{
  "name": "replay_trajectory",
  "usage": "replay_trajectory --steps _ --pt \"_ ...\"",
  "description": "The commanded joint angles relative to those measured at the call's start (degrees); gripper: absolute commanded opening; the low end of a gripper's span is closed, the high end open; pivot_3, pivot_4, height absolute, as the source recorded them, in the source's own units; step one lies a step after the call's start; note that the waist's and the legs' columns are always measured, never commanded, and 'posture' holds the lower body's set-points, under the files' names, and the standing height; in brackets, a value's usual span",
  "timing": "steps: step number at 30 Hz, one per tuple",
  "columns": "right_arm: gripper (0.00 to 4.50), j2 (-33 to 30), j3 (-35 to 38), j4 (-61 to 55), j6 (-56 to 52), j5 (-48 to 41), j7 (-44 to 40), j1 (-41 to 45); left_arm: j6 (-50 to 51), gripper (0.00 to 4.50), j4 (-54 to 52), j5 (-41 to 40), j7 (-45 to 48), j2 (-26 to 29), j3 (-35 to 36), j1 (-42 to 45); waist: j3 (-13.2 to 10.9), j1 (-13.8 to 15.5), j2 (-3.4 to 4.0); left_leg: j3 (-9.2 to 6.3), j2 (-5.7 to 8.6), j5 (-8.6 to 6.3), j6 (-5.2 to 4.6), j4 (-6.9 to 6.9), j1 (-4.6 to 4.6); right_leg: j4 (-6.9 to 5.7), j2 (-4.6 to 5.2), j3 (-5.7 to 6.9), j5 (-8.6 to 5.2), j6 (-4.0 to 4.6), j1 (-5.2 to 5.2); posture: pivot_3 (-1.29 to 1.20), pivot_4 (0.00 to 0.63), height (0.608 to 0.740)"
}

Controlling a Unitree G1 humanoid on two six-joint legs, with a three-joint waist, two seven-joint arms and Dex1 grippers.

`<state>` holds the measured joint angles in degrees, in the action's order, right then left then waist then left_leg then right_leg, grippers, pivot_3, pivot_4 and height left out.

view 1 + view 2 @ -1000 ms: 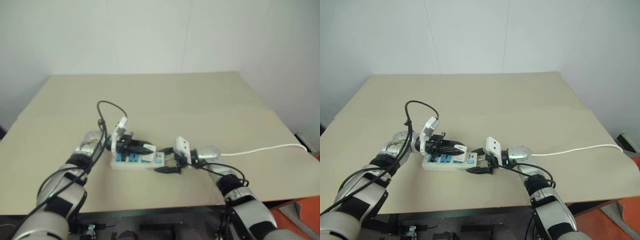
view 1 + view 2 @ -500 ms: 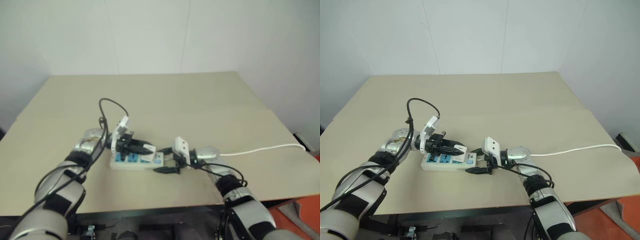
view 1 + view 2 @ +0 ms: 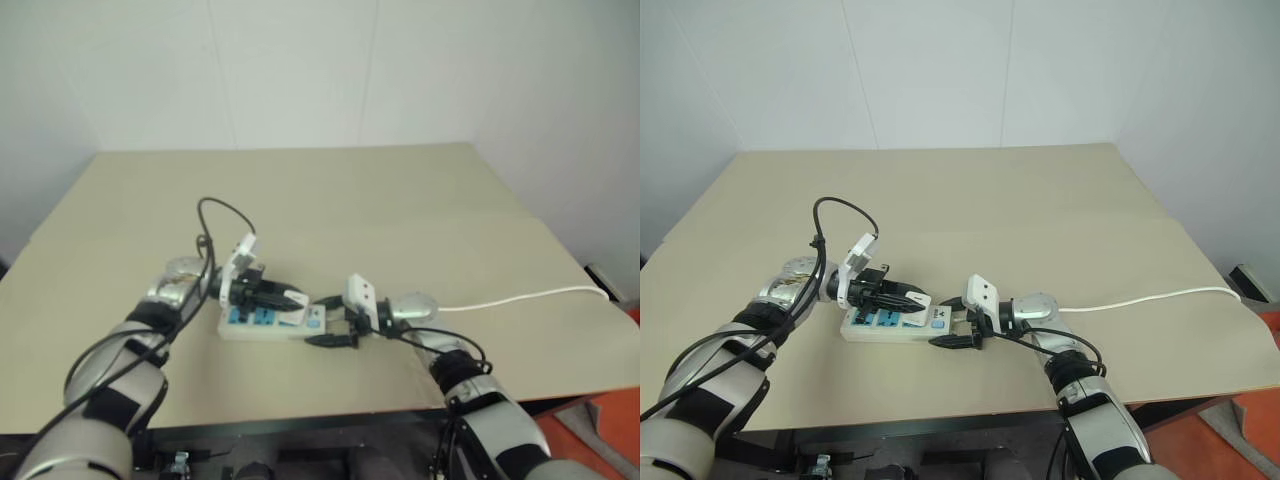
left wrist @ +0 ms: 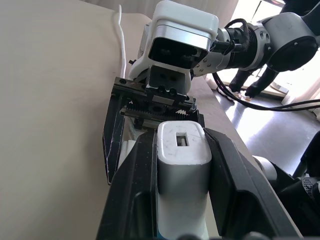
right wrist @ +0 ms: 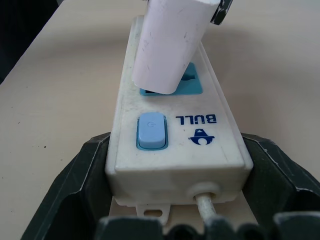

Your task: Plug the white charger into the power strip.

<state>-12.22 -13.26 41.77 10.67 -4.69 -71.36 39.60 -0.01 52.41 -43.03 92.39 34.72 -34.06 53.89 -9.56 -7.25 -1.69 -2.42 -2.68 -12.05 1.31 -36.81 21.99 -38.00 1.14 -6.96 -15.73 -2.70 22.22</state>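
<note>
Charger point(image 5: 167, 47) is held clenched in the left fingers point(image 4: 127, 195), tilted just over the socket nearest the switch. The power strip point(image 5: 172, 140), lengthwise on the bench point(image 3: 1040, 200), is bracketed at its cord end by the spread right fingers point(image 5: 75, 190).

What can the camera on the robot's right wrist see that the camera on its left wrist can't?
Right wrist view alone: the power strip's blue switch, the BULL logo and a blue socket under the white charger.

Left wrist view alone: the charger's end face, the left gripper's fingers clamping it, and the right gripper facing it.

Both: the charger and the tan table.
</note>
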Motion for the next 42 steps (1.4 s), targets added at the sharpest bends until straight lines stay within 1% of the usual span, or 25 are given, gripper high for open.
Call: replay_trajectory --steps 1,5,9,15,26,30,35,42 --pt "3.39 0.4 -2.6 2.3 -0.9 2.8 0.5 -1.8 -2.0 1.01 0.8 0.9 0.1 1.2 0.7 -1.1 0.0 0.0 0.0 0.0 0.0 0.0 0.0 0.0 0.0 0.0 0.0 0.0 0.0 0.0 0.0 0.0 0.15 0.74" --pt "3.39 0.3 -2.6 2.0 -0.8 2.7 0.6 -2.1 -3.5 1.01 1.0 0.9 0.1 1.0 3.3 -3.0 0.0 -0.1 0.0 0.0 -0.01 0.0 0.0 0.01 -0.03 -0.02 -0.01 -0.01 0.0 0.0 0.0 0.0 0.15 0.74" --pt "3.39 0.1 -2.5 1.5 -0.9 2.6 0.5 -2.5 -5.6 1.01 0.3 1.7 0.1 1.7 4.0 -4.9 0.0 -0.1 0.0 0.01 -0.03 0.0 0.0 0.02 -0.05 -0.02 -0.03 -0.01 0.0 0.0 0.0 0.0 0.15 0.74" --pt "3.39 -0.4 -2.7 -0.3 -1.2 2.3 -0.2 -3.4 -11.7 1.01 2.1 2.0 0.1 1.4 7.1 -7.2 0.0 -0.1 0.0 0.0 -0.05 0.0 0.0 0.04 -0.05 -0.01 -0.03 -0.01 0.0 0.01 0.0 0.0 0.15 0.74" --pt "3.39 -0.9 -2.9 -2.4 -1.7 2.0 -0.2 -4.6 -18.4 1.01 5.7 6.6 0.1 0.7 4.6 -9.0 0.2 0.4 0.17 0.01 -0.04 0.0 0.0 0.04 -0.08 0.01 -0.03 -0.01 -0.01 0.01 -0.06 0.0 0.15 0.74" --pt "3.39 -0.9 -3.0 -3.1 -1.8 1.9 -0.1 -4.9 -21.3 1.01 8.5 10.2 0.1 0.6 3.0 -8.7 0.4 0.6 0.27 0.01 -0.03 0.0 0.0 0.04 -0.08 0.03 -0.03 -0.01 -0.02 0.02 -0.09 0.0 0.15 0.74" --pt "3.39 -0.9 -3.2 -3.6 -1.7 1.9 0.2 -5.2 -18.7 1.01 10.7 9.2 0.1 -0.1 4.9 -7.7 0.6 1.0 0.39 0.02 -0.03 0.0 0.0 0.04 -0.26 0.02 -0.03 -0.01 -0.06 0.04 -0.21 0.0 0.15 0.74" --pt "3.39 -0.8 -3.2 -4.5 -1.9 1.8 0.5 -5.6 -20.0 1.01 12.1 12.0 0.1 -0.3 4.0 -8.0 1.2 1.2 0.53 0.02 -0.02 0.0 0.01 0.04 -0.33 0.02 -0.03 -0.02 -0.09 0.08 -0.26 0.0 0.15 0.74"
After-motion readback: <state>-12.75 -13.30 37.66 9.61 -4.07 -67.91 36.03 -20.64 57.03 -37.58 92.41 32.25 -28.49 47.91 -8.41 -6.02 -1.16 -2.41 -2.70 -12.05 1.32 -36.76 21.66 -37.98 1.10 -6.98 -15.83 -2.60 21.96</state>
